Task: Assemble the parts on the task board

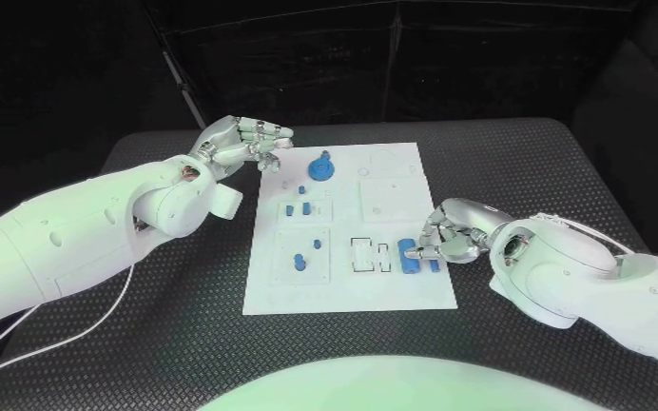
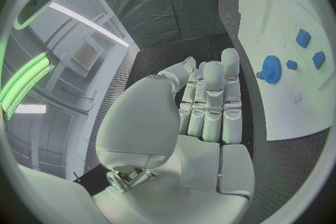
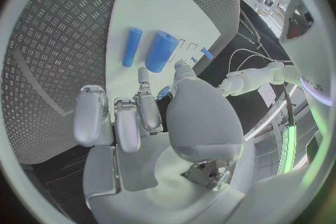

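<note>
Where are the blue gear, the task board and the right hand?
blue gear (image 1: 322,167): head view, on its toothed disc.
task board (image 1: 391,287): head view, on bare white plate near the robot.
right hand (image 1: 450,233): head view, on the back of the hand.

No readable text, label or number shows anywhere (the task board (image 1: 397,183) bears only unmarked outlines).
</note>
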Motion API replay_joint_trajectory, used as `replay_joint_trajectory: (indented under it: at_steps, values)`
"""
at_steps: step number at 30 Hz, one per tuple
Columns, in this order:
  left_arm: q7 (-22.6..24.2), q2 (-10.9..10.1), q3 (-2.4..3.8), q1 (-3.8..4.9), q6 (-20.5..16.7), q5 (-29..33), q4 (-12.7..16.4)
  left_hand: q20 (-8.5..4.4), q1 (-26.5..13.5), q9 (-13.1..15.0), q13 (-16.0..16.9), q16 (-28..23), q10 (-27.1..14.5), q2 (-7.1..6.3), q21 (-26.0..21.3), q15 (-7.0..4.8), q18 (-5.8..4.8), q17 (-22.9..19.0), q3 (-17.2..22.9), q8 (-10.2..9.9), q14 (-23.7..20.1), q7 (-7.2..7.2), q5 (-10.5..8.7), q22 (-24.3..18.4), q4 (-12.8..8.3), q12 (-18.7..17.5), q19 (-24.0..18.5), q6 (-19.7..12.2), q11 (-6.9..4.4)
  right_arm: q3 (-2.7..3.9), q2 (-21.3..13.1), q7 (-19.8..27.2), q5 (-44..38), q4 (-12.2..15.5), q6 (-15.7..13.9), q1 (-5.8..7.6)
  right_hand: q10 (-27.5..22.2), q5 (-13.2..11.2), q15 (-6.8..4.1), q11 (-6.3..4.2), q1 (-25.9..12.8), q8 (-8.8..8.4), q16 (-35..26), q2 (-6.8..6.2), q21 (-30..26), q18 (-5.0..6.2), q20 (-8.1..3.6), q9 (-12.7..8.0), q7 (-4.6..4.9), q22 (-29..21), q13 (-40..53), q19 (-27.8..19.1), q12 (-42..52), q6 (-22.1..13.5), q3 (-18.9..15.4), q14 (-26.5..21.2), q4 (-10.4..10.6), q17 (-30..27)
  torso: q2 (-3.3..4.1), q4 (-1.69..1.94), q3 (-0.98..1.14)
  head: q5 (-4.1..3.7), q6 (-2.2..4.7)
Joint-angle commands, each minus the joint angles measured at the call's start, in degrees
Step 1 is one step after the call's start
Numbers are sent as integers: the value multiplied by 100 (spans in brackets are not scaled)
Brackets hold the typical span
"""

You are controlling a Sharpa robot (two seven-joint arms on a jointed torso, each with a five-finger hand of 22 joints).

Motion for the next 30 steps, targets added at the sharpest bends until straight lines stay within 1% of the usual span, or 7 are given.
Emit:
replay_joint_trajectory:
  at_steps: [1,4,11,15,18,26,30]
  values:
    - [100,-5,5,4,-6,24,7,18,4,-8,8,-15,-27,45,-30,-11,118,2,-21,20,-44,3,-7,-8,-7,26,-30,-37,-3,5,44,-339,-493,13,260,-26,34,-16,-2,-9,-42,43,15,8,35,-97,14,8,5,12,9,46,33,-42,-38,486,-7,930,1,-3,-4,3,-5]
    - [99,-5,5,3,3,24,9,18,4,-8,8,-15,-27,45,-30,-11,118,2,-21,20,-44,3,-7,-8,-7,26,-30,-37,-3,5,70,-370,-560,5,272,-47,34,-5,-3,-11,-47,57,15,14,39,-98,13,17,3,19,13,49,33,-45,-50,486,-7,930,8,6,-2,3,-8]
    - [95,-5,5,-1,16,24,4,18,4,-8,8,-15,-27,45,-30,-11,118,2,-21,20,-44,3,-7,-8,-7,26,-30,-37,-3,4,201,-393,-615,-91,351,-86,52,11,-8,-18,-54,103,20,39,52,-103,9,44,-6,47,52,60,50,-42,-76,488,-7,941,14,-5,0,3,-10]
    - [87,-5,5,-3,32,24,14,18,1,-9,11,-17,-30,49,-34,-11,118,-1,-27,22,-45,4,-8,-12,-8,35,-28,-39,-2,3,313,-415,-627,-166,368,-181,63,22,-13,-24,-40,136,22,73,55,-104,5,64,-13,53,77,62,60,-45,-81,488,-11,944,22,8,-3,5,-29]
    - [83,-9,5,-4,37,24,17,18,1,-9,11,-17,-30,49,-34,-11,118,-1,-27,22,-45,4,-8,-12,-8,35,-28,-39,-2,3,402,-437,-659,-232,369,-223,72,34,-17,-29,-25,162,22,103,55,-104,3,80,-18,54,96,61,68,-46,-82,488,-13,944,16,-2,0,22,-36]
    - [73,-17,5,-5,50,24,22,18,1,-9,11,-17,-30,49,-34,-11,118,-1,-27,22,-45,4,-8,-12,-8,35,-28,-39,-2,2,565,-442,-694,-313,383,-266,113,151,-40,-57,123,306,26,245,63,-107,-18,168,-49,73,183,65,98,-46,-82,489,-31,952,8,0,-6,15,-64]
    - [71,-20,5,-5,56,24,26,18,1,-9,11,-17,-30,49,-34,-11,118,-1,-27,22,-45,4,-8,-12,-8,35,-28,-39,-2,2,601,-470,-705,-324,258,-275,139,334,-57,-78,278,407,30,381,72,-110,-34,238,-72,94,235,72,110,-38,-68,490,-46,962,5,2,-4,23,-66]
